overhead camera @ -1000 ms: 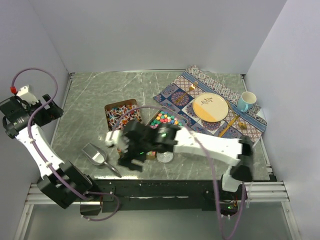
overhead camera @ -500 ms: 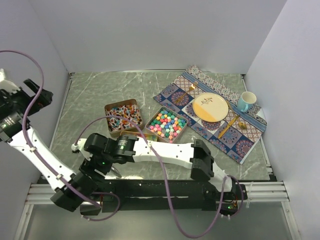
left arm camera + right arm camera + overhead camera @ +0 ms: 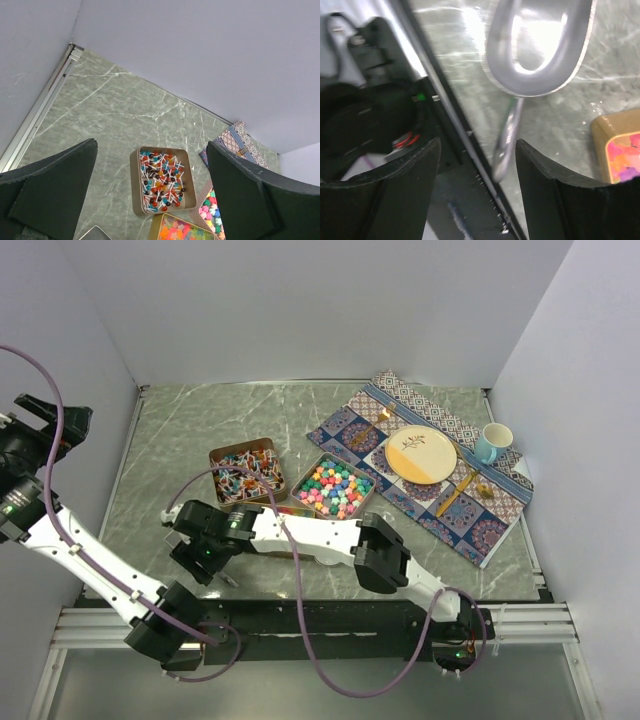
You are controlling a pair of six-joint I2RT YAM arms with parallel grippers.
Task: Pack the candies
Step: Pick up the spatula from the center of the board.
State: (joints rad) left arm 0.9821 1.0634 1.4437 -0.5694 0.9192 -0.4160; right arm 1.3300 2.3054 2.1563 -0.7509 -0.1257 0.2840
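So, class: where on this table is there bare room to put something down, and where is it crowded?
Bare: the far-left table, between back wall, left edge and the stick-sweet tin. Crowded: centre front, crossed by the right arm, and the right side, covered by the placemat.

3 tins (image 3: 212, 454) of candies (image 3: 335, 488), 1 metal scoop (image 3: 540, 50), 1 plate (image 3: 422, 454), 1 mug (image 3: 493, 442), 1 placemat (image 3: 350, 425), 2 arms (image 3: 310, 532)

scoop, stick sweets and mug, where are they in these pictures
scoop (image 3: 540, 50): right wrist view, inside of its bowl
stick sweets (image 3: 161, 180): left wrist view, middle of the pile
mug (image 3: 492, 445): top view, its pale blue side
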